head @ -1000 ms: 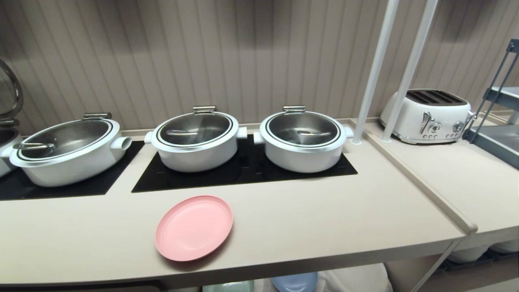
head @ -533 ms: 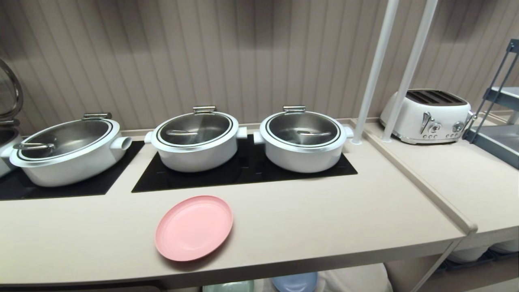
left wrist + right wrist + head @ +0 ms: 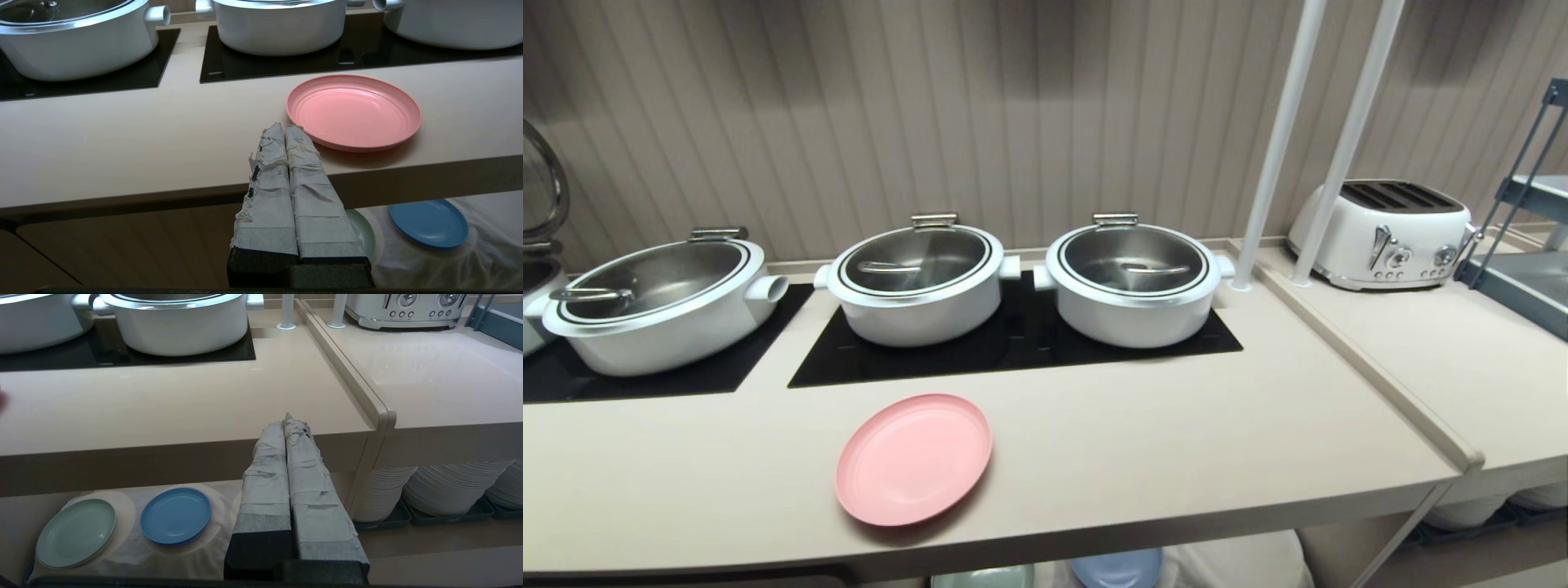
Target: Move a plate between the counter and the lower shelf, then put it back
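Well, nothing of the job looked started. The plate (image 3: 913,459) lay flat on the table (image 3: 1176,441), near its front edge and in front of the black hob (image 3: 1013,343). The left gripper (image 3: 284,128) hung in front of the table edge with its taped fingers (image 3: 271,163) pressed together and nothing between them; the plate sat just past the tips and a little to their right, apart from them as far as could be judged. The right gripper (image 3: 288,420) was likewise in front of the table edge, fingers (image 3: 310,465) shut tight and empty, with bare table beyond the tips and the pink plate well off to their left, barely in its view.

Below the fingers, the shelf (image 3: 122,547) showed its white cloth with a green plate (image 3: 76,533) and a blue plate (image 3: 176,515) lying on it, side by side. To the right of the right fingers, white plates (image 3: 445,486) were stacked in the next recess.

By my reckoning everything was left to do: grasp the pink plate, carry it down to the shelf, then bring it back up.

No brand, label or writing could be read anywhere; the toaster (image 3: 1384,233) dials carried no legible marks.
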Tool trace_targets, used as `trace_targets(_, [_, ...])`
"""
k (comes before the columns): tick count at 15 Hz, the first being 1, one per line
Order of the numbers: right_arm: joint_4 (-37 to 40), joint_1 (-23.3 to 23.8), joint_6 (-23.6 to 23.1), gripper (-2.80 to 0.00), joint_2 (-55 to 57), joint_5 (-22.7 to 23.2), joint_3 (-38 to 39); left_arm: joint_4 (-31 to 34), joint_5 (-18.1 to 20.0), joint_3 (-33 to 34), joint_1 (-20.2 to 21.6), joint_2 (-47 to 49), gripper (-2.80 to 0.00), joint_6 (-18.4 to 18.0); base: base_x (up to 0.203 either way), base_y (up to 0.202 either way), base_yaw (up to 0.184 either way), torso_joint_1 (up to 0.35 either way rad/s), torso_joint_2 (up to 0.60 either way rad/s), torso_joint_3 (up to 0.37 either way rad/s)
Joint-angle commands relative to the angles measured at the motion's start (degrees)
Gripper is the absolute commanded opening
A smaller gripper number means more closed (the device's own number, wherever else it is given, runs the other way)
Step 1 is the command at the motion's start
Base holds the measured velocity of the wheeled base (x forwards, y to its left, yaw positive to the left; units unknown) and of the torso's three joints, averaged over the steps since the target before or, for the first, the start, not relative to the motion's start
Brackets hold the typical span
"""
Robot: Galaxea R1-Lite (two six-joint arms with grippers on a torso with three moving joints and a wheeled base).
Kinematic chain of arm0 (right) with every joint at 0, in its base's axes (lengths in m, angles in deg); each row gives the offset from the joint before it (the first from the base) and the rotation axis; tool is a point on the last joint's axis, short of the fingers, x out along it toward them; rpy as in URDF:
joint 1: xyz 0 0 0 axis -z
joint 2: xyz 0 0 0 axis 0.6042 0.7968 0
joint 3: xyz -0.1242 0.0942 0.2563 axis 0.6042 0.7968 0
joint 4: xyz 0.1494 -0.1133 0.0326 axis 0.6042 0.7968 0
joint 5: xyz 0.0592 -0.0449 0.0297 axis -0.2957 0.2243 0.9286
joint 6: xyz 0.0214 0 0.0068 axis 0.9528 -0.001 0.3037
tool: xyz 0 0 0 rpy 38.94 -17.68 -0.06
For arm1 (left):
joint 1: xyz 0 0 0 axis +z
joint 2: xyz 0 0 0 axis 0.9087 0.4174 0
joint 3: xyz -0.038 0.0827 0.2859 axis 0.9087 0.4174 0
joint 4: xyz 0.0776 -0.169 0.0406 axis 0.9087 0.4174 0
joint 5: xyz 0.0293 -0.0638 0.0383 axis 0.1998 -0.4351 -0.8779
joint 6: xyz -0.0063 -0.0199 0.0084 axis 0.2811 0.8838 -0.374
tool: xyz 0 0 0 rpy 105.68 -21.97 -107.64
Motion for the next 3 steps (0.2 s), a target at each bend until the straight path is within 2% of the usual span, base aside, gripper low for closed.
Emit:
trace_targets(1, [0.0, 0.0, 0.0, -2.80, 0.0, 0.0, 0.0, 0.0, 0.0, 0.0, 0.0, 0.0, -2.80, 0.0, 0.000, 0.000, 0.000, 0.000, 0.00, 0.000])
trace_targets(3, [0.0, 0.0, 0.0, -2.80, 0.0, 0.0, 0.0, 0.0, 0.0, 0.0, 0.0, 0.0, -2.80, 0.0, 0.000, 0.000, 0.000, 0.000, 0.00, 0.000])
